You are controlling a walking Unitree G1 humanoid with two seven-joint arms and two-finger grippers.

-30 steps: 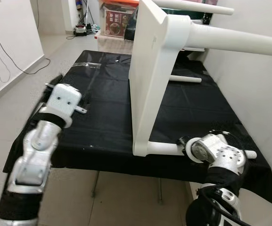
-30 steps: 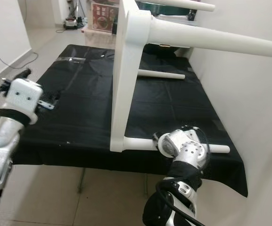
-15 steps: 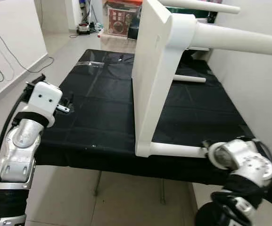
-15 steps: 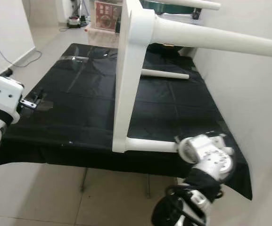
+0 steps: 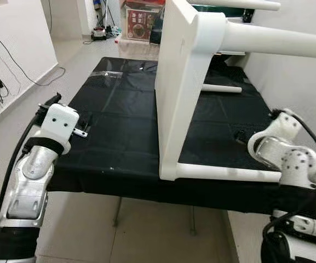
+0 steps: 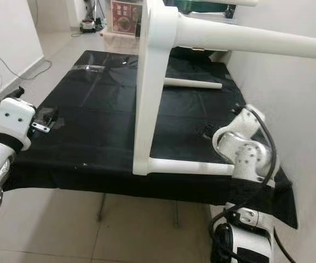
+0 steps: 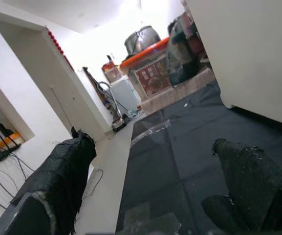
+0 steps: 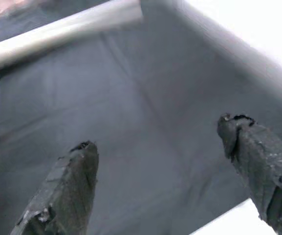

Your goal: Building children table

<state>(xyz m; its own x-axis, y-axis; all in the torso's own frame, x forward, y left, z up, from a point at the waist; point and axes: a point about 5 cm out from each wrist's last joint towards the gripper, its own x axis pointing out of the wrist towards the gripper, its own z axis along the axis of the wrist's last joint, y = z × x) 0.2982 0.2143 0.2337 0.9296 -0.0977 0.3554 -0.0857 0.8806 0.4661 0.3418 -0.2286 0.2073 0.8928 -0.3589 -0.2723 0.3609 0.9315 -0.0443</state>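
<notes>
We see the white table on its side on the black cloth, one leg lying toward 3 o'clock against our right arm, another leg overhead, and our left arm at 9 o'clock.

Head stereo pair: high, looking forward and down the black-covered table; both eyes share the tipped white children table. Left wrist view: low, close, facing along the cloth. Right wrist view: close, looking down on the cloth.
</notes>
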